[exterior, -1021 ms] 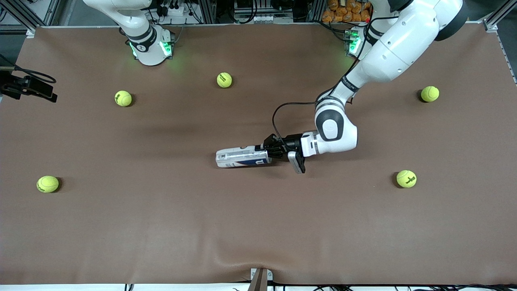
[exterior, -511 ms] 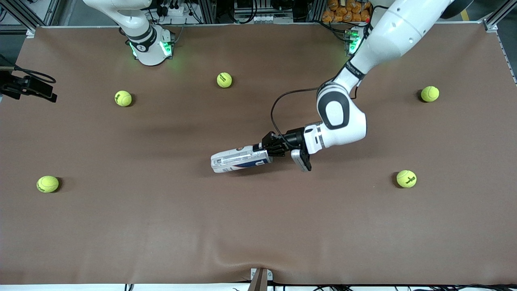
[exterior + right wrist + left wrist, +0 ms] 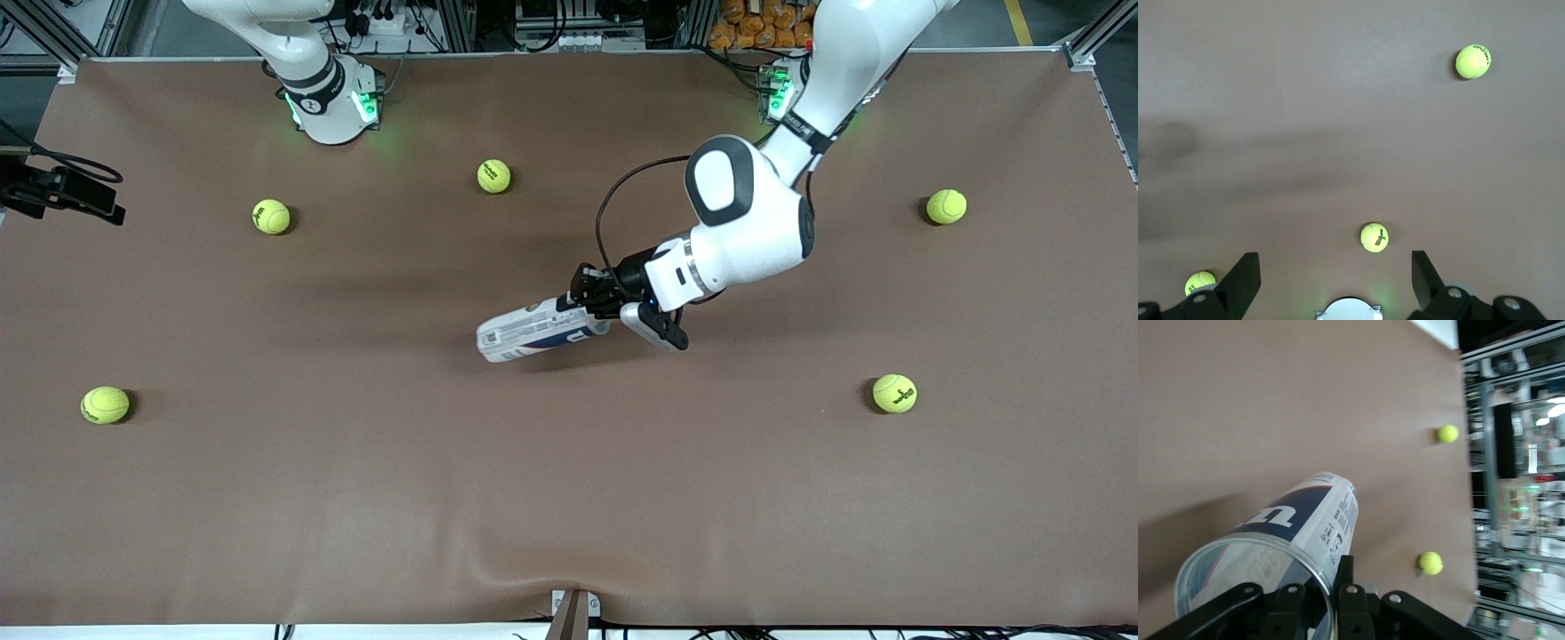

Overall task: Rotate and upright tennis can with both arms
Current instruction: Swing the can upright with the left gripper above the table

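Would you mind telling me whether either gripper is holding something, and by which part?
The left gripper holds the clear-plastic tennis can by its open rim end; the open right gripper holds nothing.

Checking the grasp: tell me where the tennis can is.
Mid-table in the front view, the tennis can is held at one end by the shut left gripper.

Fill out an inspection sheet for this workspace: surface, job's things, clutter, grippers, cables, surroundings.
Surface: brown table cover, wrinkled at the edge nearest the front camera.
Job's things: tennis can, tilted, one end clamped, mid-table.
Clutter: five tennis balls scattered, all apart from the can.
Grippers: left gripper shut on the can's rim; right gripper open, empty, waiting high above its arm's end of the table.
Cables: black cable looping off the left wrist.
Surroundings: metal framing and equipment along the arms' bases.
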Controlling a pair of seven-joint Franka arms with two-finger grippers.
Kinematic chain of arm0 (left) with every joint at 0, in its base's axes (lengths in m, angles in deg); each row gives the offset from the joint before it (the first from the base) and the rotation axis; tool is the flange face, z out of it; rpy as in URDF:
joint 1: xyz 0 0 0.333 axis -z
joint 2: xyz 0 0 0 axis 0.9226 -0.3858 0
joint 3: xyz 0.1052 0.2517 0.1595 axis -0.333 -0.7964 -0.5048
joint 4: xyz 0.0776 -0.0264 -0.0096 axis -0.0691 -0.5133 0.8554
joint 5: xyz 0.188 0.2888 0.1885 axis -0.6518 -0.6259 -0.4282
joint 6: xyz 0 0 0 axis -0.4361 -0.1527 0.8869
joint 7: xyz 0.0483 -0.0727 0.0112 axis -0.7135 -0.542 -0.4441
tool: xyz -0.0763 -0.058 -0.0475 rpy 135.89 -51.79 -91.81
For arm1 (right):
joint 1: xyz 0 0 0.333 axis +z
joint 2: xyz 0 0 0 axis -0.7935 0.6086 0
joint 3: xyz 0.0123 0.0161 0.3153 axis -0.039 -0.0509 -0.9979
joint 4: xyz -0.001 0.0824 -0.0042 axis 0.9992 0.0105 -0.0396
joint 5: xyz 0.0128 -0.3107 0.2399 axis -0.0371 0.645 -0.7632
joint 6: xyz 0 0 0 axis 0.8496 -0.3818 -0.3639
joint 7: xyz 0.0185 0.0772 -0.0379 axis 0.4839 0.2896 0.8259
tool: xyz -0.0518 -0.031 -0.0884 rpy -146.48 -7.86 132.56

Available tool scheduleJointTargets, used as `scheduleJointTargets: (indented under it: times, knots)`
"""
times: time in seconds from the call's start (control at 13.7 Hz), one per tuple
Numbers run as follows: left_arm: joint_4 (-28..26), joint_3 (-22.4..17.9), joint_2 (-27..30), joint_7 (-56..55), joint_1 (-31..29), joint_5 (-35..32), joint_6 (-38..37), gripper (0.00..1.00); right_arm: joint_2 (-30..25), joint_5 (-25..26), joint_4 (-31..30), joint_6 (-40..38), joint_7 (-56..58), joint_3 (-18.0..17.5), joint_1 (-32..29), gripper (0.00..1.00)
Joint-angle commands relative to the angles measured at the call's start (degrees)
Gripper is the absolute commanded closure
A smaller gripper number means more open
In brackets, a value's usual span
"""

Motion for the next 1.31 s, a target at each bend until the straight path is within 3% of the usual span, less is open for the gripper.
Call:
scheduleJointTargets:
  times: [0.0, 0.22, 0.73, 1.09, 1.24]
  knots:
    - [-1.4, -1.9, 3.6, -10.8, 0.3, -10.5, -4.6, 1.00, 0.0, 0.1, 0.5, -0.3, 0.7, 0.0, -0.1, 0.00]
    - [2.2, -3.8, 4.2, -25.7, 1.4, -28.2, -13.5, 1.00, 0.0, 0.1, 0.5, -0.3, 0.7, 0.0, 0.0, 0.00]
    - [10.7, -3.8, 1.6, -56.2, 5.0, -49.7, -24.5, 1.00, 0.0, 0.1, 0.5, -0.3, 0.7, 0.0, 0.0, 0.00]
    - [18.2, -6.2, -3.9, -74.5, 11.1, -56.3, -33.1, 1.00, 0.1, 0.1, 0.5, -0.2, 0.7, 0.0, -0.1, 0.00]
    - [21.0, -10.4, -5.8, -77.2, 15.1, -56.4, -37.8, 1.00, 0.1, 0.1, 0.4, -0.1, 0.7, 0.0, -0.2, 0.00]
